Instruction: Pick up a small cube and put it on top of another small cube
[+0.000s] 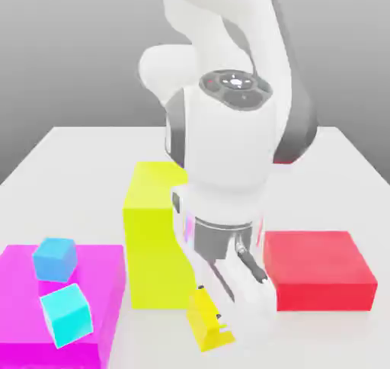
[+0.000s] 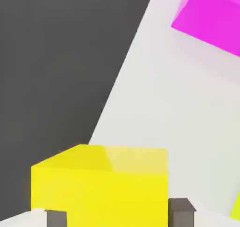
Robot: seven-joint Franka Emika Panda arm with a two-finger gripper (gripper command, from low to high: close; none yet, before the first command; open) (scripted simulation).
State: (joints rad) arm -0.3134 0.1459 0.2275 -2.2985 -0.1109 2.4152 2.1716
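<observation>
Gripper [image 1: 226, 308] shut snug on the small yellow cube [image 2: 101, 184], one finger [image 2: 182, 211] on each flat side so it cannot slip. Held low by the table's [image 1: 76, 150] front edge, just beside the tall yellow-green block [image 1: 156, 230]. Tipped a bit, so maybe just off the table. Next, probably up and over to a blue cube [image 1: 67, 312] on the pink block [image 1: 107, 283].

We see the white arm [image 1: 228, 93] reaching down over the table [image 1: 76, 154], its wrist tilted toward the near edge. The gripper [image 1: 217, 314] sits low, just above the table, fingers [image 2: 180, 211] on either side of the small yellow cube [image 1: 204, 314], closed against it.
</observation>
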